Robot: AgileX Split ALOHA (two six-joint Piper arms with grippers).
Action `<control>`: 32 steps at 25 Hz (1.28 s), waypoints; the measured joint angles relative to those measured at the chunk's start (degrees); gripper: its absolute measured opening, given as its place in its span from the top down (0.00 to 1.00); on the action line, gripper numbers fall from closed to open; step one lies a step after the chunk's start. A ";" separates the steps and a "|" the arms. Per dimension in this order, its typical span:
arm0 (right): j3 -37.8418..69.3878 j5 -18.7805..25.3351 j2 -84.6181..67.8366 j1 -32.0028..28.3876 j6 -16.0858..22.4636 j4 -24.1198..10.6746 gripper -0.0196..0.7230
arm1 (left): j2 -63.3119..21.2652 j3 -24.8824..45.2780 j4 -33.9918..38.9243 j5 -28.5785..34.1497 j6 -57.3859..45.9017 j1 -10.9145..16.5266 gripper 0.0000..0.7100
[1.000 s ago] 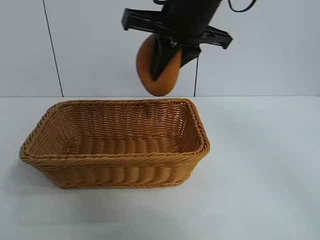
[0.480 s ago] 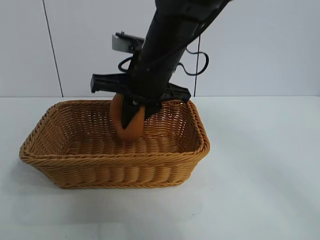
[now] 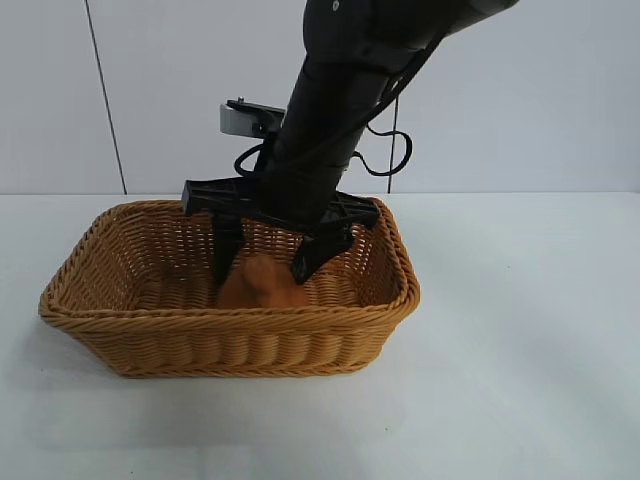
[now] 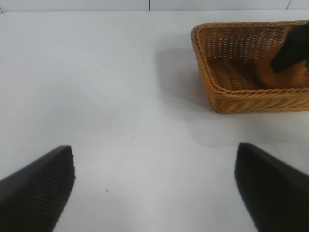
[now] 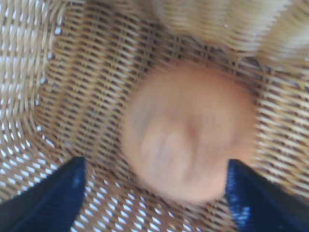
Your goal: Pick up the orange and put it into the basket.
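The orange (image 3: pixel 262 285) lies on the floor of the woven wicker basket (image 3: pixel 120 330), free of the fingers. My right gripper (image 3: pixel 265 262) hangs open inside the basket, its two black fingers spread to either side of the orange. In the right wrist view the orange (image 5: pixel 188 130) is blurred on the weave between my open right gripper's (image 5: pixel 154 198) fingers. My left gripper (image 4: pixel 154 186) is open and empty above the bare white table; the basket (image 4: pixel 212 92) and the orange (image 4: pixel 280 77) show far off in its view.
The basket stands on a white table (image 3: pixel 520 350) with a white panelled wall behind. The right arm reaches down from above over the basket's far rim. Bare table lies in front of and to the right of the basket.
The right gripper came down into the basket with the orange, then opened. The orange dropped from the fingers onto the basket floor.
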 joint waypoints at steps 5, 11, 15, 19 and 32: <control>-5.94 10.49 -1.16 0.00 0.05 -4.59 0.14 | 0.00 0.00 0.00 0.00 0.00 0.00 0.09; -19.16 23.68 -1.29 -0.06 2.01 -10.44 0.14 | 0.00 0.00 0.00 0.00 -0.02 0.00 0.09; -24.01 24.12 -1.38 -2.32 4.03 -11.96 0.14 | 0.00 0.00 0.00 0.00 -0.02 0.00 0.09; -24.42 24.38 -1.38 -6.96 4.21 -12.41 0.14 | 0.00 0.00 0.00 0.00 -0.02 0.00 0.09; -24.42 24.56 -1.38 -30.79 2.69 -15.53 0.14 | 0.00 0.00 0.00 0.00 -0.02 0.00 0.09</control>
